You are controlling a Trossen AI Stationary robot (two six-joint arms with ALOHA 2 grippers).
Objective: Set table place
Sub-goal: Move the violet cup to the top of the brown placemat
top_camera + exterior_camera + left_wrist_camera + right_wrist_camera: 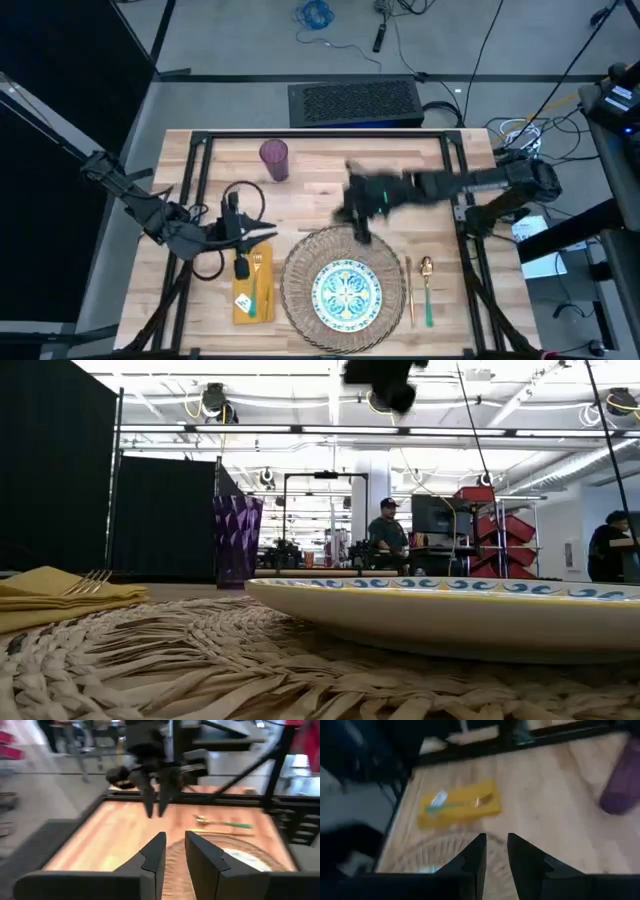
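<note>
A round woven mat (296, 292) lies at the table's near middle with a blue-green patterned plate (347, 290) resting flat on it. To its left a yellow napkin (253, 292) carries a gold fork (256, 268). To its right lie a gold knife (408, 290) and a teal-handled spoon (427, 290). A purple tumbler (274, 160) stands upright at the far left. My right gripper (358, 230) hangs above the mat's far edge, fingers pointing down, slightly open and holding nothing. My left gripper (268, 233) hovers over the napkin's far end, slightly open and holding nothing.
A black box (355, 100) sits beyond the table's far edge, with cables on the floor behind it. Black frame rails (196, 200) run along the table's left and right sides. Bare wood lies between the tumbler and the mat. People (386, 532) show in the room behind.
</note>
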